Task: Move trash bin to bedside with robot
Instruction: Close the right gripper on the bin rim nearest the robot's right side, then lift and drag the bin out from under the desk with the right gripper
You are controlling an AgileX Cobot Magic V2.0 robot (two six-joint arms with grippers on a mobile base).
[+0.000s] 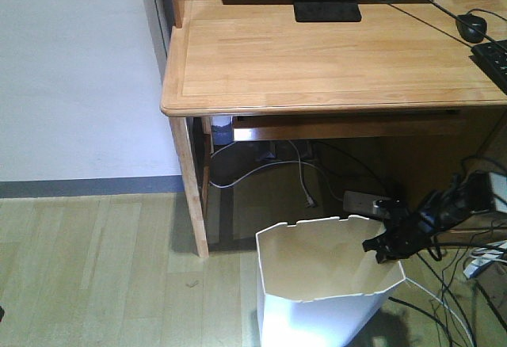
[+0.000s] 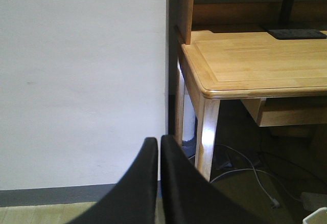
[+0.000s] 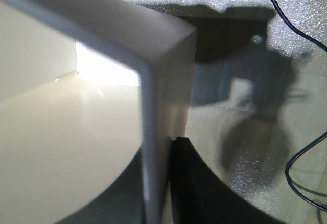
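**Right gripper (image 1: 386,249) pinching bin (image 1: 317,319) by desk (image 1: 317,54)**

The bin is standing at lower centre of the front view, its rim at picture right caught in the grip. The left gripper (image 2: 159,183) is sitting pressed together, bottom centre of its view.

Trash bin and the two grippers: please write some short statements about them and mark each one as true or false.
1. The trash bin stands upright on the floor near the desk. True.
2. The right gripper is clamped on the bin's rim. True.
3. The left gripper holds a cable. False: it is shut on nothing and points toward the desk's leg.
4. The bin is full of paper. False: the part of its inside that shows is bare.
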